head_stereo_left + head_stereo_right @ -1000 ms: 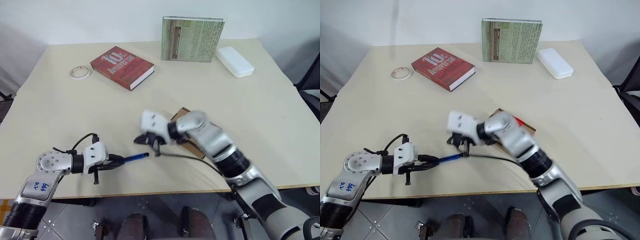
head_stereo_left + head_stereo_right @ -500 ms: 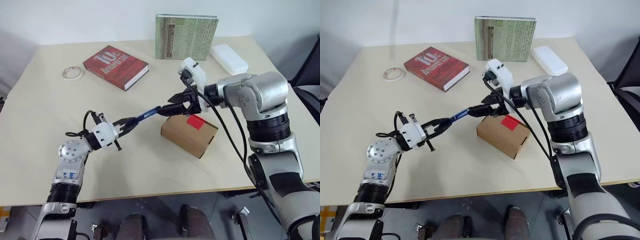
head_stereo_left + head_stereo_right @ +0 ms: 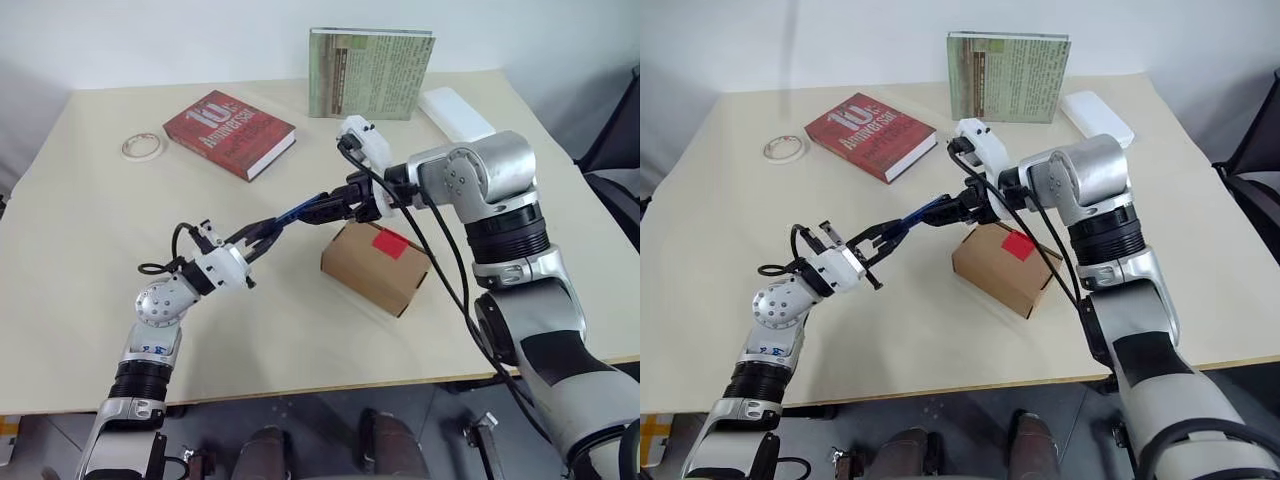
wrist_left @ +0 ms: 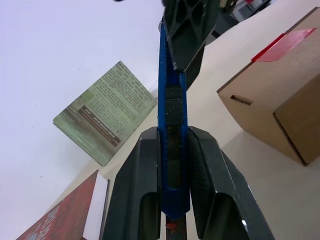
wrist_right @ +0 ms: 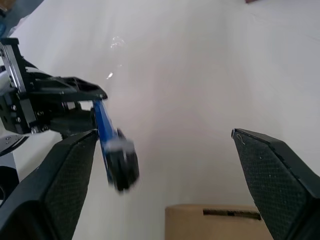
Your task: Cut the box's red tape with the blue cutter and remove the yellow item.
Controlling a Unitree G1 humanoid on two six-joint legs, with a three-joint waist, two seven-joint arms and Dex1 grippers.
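Left gripper (image 3: pixel 262 235) holds the slim blue cutter (image 3: pixel 300 212) above the table, its long axis pointing toward the wide-open right gripper (image 3: pixel 335 208). Below them sits the brown cardboard box (image 3: pixel 375 265) with glossy red tape (image 3: pixel 389 241).

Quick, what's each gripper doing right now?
Left gripper: shut on the blue cutter, raised above the table.
Right gripper: open, fingers spread either side of the cutter's far end, holding nothing.

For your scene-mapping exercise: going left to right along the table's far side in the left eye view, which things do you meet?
White tape roll → red book → upright green book → flat white case.
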